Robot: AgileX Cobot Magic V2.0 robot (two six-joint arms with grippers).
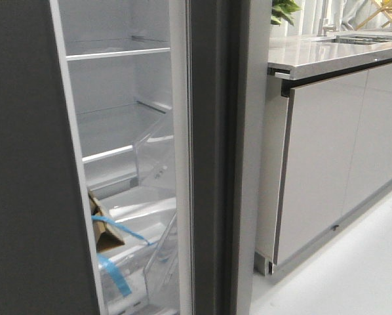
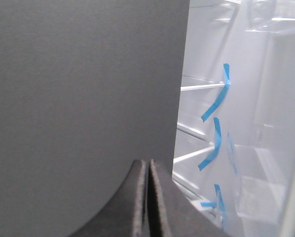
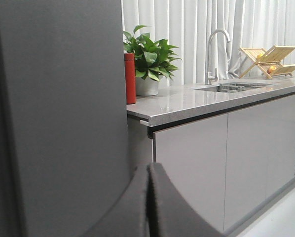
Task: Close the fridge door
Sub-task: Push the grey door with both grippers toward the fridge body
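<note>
- On the far left of the front view, the plain dark grey panel [image 1: 25, 197] fills the frame edge, and beside it the fridge interior [image 1: 117, 98] lies open, white shelves and clear bins showing.
- Blue tape strips [image 1: 114, 272] and a brown cardboard piece [image 1: 104, 230] sit low among the bins.
- The left gripper [image 2: 147, 197] has its fingers pressed together, gripping nothing, right up against a dark grey face with the lit interior just beyond.
- Centre of the front view: the fridge door [image 1: 215, 164] stands edge-on, grooved grey edge toward us, well ajar.
- The right gripper [image 3: 148, 202] is also pressed together and empty, beside a dark grey slab.
- On the right run the cabinet doors [image 1: 327, 164] and countertop [image 3: 211, 98].
- Judgement: the closing push is barely begun; next calls for steady sideways pressure on the door's outer face until it seals.
</note>
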